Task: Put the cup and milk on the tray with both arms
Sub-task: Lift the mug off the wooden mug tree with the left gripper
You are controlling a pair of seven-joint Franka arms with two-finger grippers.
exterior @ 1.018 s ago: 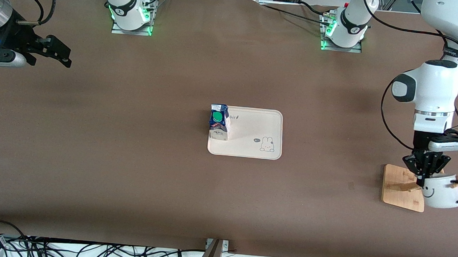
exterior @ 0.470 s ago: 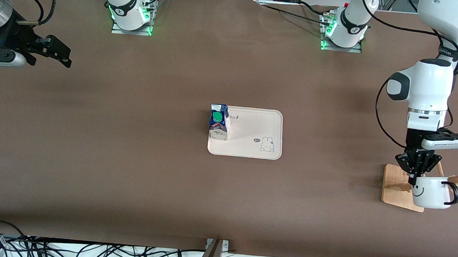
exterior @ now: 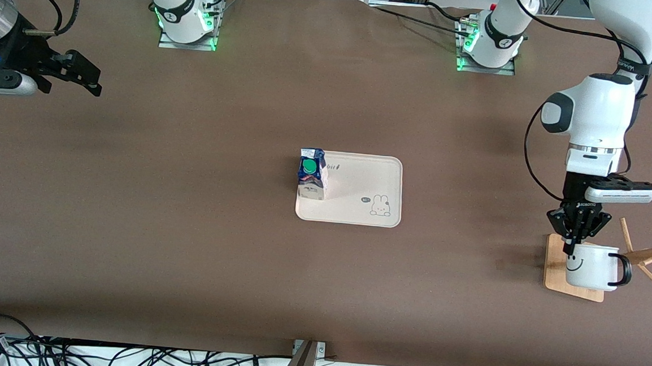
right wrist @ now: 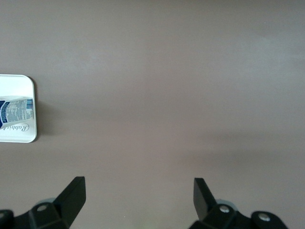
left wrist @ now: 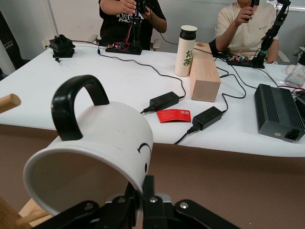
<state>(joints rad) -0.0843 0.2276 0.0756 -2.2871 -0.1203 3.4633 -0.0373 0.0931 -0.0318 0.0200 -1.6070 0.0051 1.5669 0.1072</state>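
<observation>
The white smiley cup (exterior: 591,266) with its black handle hangs from my left gripper (exterior: 571,248), which is shut on the cup's rim and holds it over the wooden rack's base (exterior: 555,270). In the left wrist view the cup (left wrist: 95,152) fills the foreground, its rim pinched between my fingers (left wrist: 148,191). The milk carton (exterior: 311,173) with its green cap stands on the cream tray (exterior: 358,205), at the tray's end toward the right arm. My right gripper (exterior: 86,79) is open and waits over the bare table at the right arm's end; its wrist view shows the tray's corner (right wrist: 21,136) and the carton (right wrist: 16,110).
The wooden rack's pegs (exterior: 647,259) stick out beside the held cup at the left arm's end of the table. Cables lie along the table edge nearest the front camera. The rabbit drawing (exterior: 380,205) marks the tray's bare part.
My left gripper has slid the cup off the rack's peg and moved it toward the tray's side of the rack, turning it more upright. The right arm has not moved.
</observation>
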